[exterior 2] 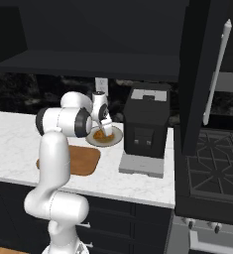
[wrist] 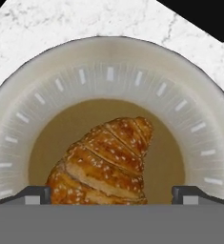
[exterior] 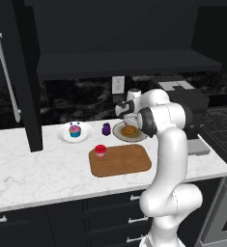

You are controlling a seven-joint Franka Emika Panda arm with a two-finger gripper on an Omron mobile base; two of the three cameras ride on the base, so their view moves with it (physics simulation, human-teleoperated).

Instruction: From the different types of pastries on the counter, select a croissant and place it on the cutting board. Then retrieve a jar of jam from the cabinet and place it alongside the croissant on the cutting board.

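The golden-brown croissant [wrist: 106,162] lies on a round beige plate [wrist: 108,62] at the back of the counter [exterior: 33,169]. My gripper [wrist: 111,194] hangs open just above it, one fingertip [wrist: 37,194] on each side of the pastry and apart from it. From the base I see the gripper [exterior: 129,119] over the croissant [exterior: 129,130], behind the wooden cutting board [exterior: 122,161]. A small red jar of jam [exterior: 100,151] stands at the board's back left corner. The cupcake [exterior: 75,130] sits on a white plate to the left.
A dark purple small object [exterior: 106,129] stands between the two plates. A black coffee machine [exterior 2: 145,124] rises right of the croissant plate [exterior 2: 115,139]. The dark cabinet shelf [exterior: 124,62] overhangs the counter, with the tall door's handle [exterior: 4,67] at left. A stove [exterior 2: 212,158] is at far right.
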